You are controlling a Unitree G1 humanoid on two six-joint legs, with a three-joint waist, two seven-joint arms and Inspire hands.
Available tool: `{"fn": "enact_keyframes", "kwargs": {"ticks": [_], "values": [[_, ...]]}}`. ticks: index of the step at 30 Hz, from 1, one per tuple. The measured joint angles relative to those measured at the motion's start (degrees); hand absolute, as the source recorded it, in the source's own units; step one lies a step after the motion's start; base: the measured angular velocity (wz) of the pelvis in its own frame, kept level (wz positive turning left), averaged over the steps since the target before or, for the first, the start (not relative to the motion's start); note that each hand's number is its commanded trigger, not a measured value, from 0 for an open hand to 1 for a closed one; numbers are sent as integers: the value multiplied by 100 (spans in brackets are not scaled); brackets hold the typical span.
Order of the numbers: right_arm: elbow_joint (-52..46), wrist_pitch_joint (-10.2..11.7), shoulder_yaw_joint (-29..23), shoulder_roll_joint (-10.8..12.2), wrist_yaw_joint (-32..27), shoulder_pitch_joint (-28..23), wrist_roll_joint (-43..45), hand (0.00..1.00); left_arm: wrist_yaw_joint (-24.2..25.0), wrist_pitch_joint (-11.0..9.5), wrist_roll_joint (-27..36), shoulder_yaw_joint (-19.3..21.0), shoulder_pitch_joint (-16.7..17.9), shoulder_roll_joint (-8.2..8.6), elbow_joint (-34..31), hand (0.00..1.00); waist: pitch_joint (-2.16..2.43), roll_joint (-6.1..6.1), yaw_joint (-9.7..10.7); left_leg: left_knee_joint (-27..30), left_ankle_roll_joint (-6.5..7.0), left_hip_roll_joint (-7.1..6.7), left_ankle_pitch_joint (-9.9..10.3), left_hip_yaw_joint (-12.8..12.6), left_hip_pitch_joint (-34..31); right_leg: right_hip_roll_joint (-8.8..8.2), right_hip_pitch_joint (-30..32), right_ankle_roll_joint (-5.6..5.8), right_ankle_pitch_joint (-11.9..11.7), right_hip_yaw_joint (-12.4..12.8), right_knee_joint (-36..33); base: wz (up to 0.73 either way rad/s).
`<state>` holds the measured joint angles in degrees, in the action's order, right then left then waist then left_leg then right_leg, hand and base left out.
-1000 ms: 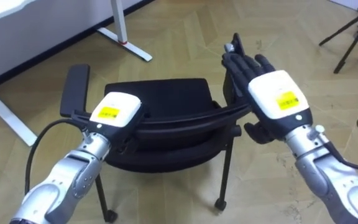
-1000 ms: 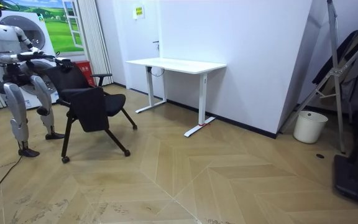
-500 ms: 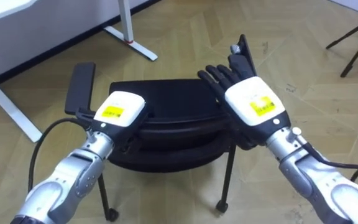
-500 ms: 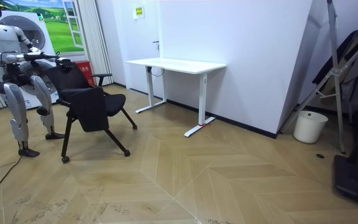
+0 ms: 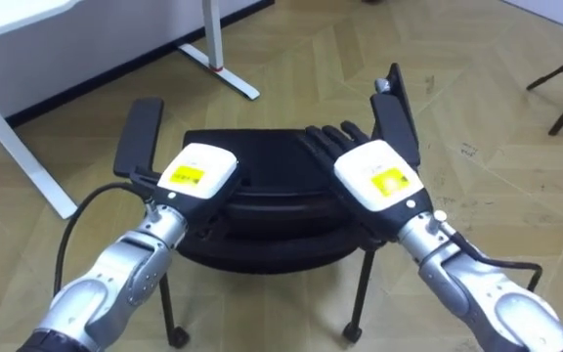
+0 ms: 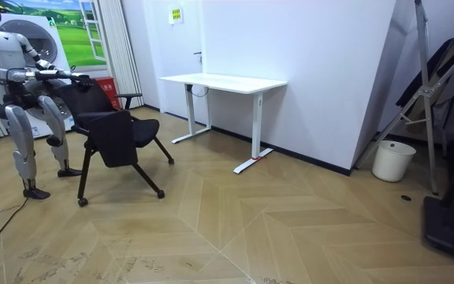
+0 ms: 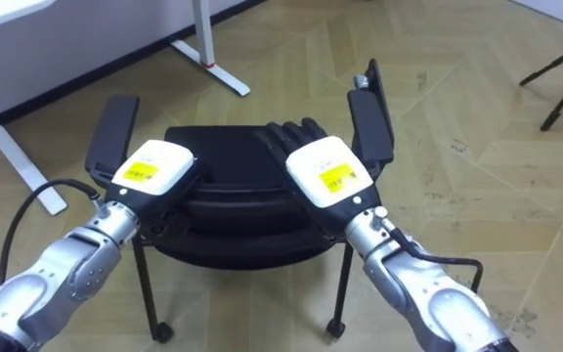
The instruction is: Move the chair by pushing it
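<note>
Swinging in from beside the right armrest [image 5: 396,110], the right hand [image 5: 374,181] is coming down on the top edge of the backrest [image 5: 272,200], its fingers [image 5: 325,142] straight, flat and holding nothing. The left hand [image 5: 198,176] rests on the same edge; whether it grips cannot be told. The chair [image 5: 262,152] stands on the wooden floor [image 6: 290,229] before the robot, short of the white desk [image 6: 223,81]. With the right hand still moving, the push does not look ready to start.

Matt chair [image 5: 257,147], smooth floor [image 5: 477,98]
The chair's seat looks like black cloth; the floor under it is wood.
</note>
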<state>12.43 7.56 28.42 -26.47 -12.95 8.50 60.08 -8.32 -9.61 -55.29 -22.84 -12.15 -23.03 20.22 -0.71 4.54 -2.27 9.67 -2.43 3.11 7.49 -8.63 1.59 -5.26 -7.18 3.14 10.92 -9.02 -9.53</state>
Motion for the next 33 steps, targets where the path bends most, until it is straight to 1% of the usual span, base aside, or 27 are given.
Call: {"fn": "enact_keyframes", "kwargs": {"ticks": [3, 5, 6, 7, 8, 11, 16, 18, 20, 22, 23, 24, 33], "values": [[397, 9, 16, -1, -42, -1, -51, 0, -7, -56, 5, -1, 1, 3, 4, 100, -7, -48, 19, 5, 0, -3, 0, 80, -8, 1, -29, 0, 0, -76, 2, 11], [421, 10, 16, 4, -71, 2, -136, 0, -7, -67, 22, -2, 1, 18, 12, 100, -1, -85, 20, 2, -1, -5, 0, 89, -12, 1, -31, 0, 0, -98, 2, 4], [439, 11, 16, 4, -83, 2, -176, 31, -7, -70, 34, -8, 1, 20, 13, 100, -2, -92, 20, 0, -1, -6, 0, 92, -12, 1, -34, 0, 0, -105, 2, 6], [455, 8, 16, 4, -87, 2, -214, 70, -7, -70, 55, -28, 1, 18, 13, 100, 2, -106, 23, -1, -1, -7, 0, 103, -13, 1, -42, 0, 0, -130, 4, 6], [468, 5, 16, 4, -90, 1, -238, 100, -7, -67, 60, -37, 1, 19, 13, 100, 4, -112, 27, -1, -1, -7, 0, 103, -11, 1, -45, 0, 0, -134, 6, 4], [467, -22, 14, 32, -84, 4, -255, 100, -6, -58, 63, -37, 1, 23, 13, 100, 5, -121, 31, -1, -1, -8, 1, 102, -12, 1, -44, 0, 0, -134, 7, 0], [472, -160, 11, 152, -60, 38, -226, 100, 2, -52, 62, -37, 1, 30, 12, 100, 6, -124, 24, -2, -1, -11, 1, 102, -14, 0, -41, 0, 0, -134, 7, 0], [474, -218, -2, 190, -60, 48, -222, 100, 8, -51, 59, -37, 1, 50, 1, 100, 12, -133, 21, -1, -1, -14, 1, 113, -32, -2, -20, 0, 0, -152, 7, 0], [474, -224, -15, 199, -62, 50, -195, 100, 23, -57, 58, -37, 1, 63, -11, 100, 19, -145, 21, 0, -1, -18, 1, 133, -43, -5, -10, 0, 0, -195, 10, 7], [476, -262, -53, 236, -76, 76, -97, 100, 70, -78, 49, -37, 1, 99, -56, 100, 29, -155, 11, 0, -1, -38, 1, 176, -70, -15, -10, 0, 0, -218, 57, 11], [516, -317, -79, 284, -72, 153, -73, 100, 118, -112, 46, -37, 2, 113, -113, 100, 35, -161, -4, 1, 0, -55, 0, 204, -106, -24, -7, 1, 0, -232, 98, 13], [531, -331, -90, 279, -80, 131, -6, 100, 122, -149, 45, -37, 7, 116, -136, 100, 36, -164, -31, 1, -1, -62, 0, 244, -118, -25, -9, 1, 0, -256, 99, 13], [674, -247, -102, 277, -321, 116, 145, 100, 172, -186, 40, -38, 14, 114, -160, 100, 35, -162, -65, -12, -1, -67, 0, 272, -86, -27, -79, 1, 0, -270, 99, 1]]}}
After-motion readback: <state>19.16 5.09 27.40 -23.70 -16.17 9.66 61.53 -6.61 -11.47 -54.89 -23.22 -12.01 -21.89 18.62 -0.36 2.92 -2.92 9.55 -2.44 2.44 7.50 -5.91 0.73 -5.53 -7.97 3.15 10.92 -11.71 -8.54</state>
